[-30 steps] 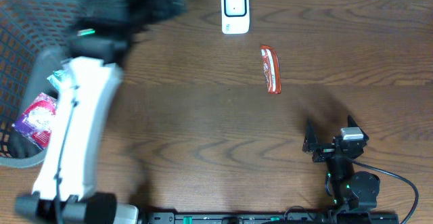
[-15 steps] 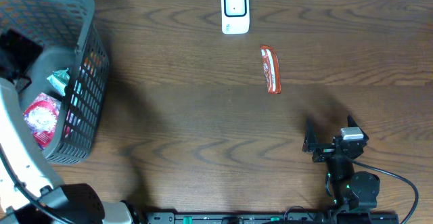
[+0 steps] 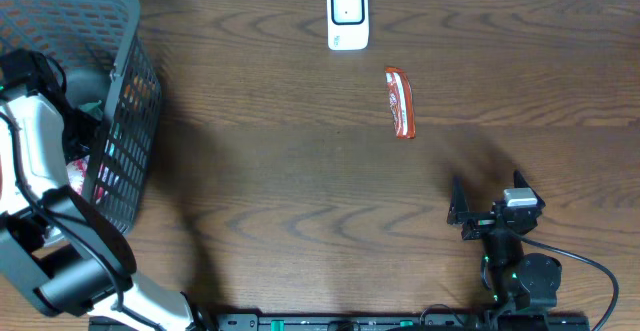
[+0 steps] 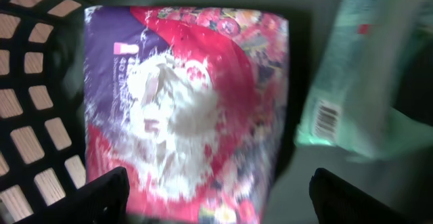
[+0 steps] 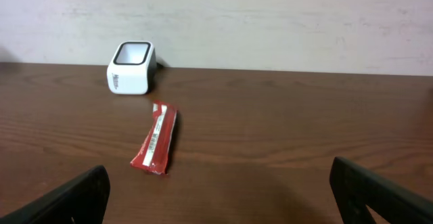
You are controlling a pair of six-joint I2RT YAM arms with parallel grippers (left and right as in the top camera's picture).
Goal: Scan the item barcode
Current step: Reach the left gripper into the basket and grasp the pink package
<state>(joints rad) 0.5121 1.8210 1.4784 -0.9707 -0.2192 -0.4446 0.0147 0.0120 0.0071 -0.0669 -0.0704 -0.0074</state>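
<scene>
- Basket (image 3: 130,81), far left: my left fingers (image 4: 101,197) stand spread and empty over the purple-red packet (image 4: 183,109); a green packet (image 4: 352,82) lies beside it.
- I should descend squarely, straddle the packet's width, then close; its slack film may slip.
- Scanner (image 3: 347,16), far edge of the desk (image 3: 300,191); red bar (image 3: 400,102) lies near it.
- Right fingers (image 5: 67,200): spread, empty, parked.

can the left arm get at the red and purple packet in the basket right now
Probably yes. The left gripper is inside the basket with its jaws open, directly over the red and purple packet, and nothing lies between them. The green packet lies off to one side.
</scene>
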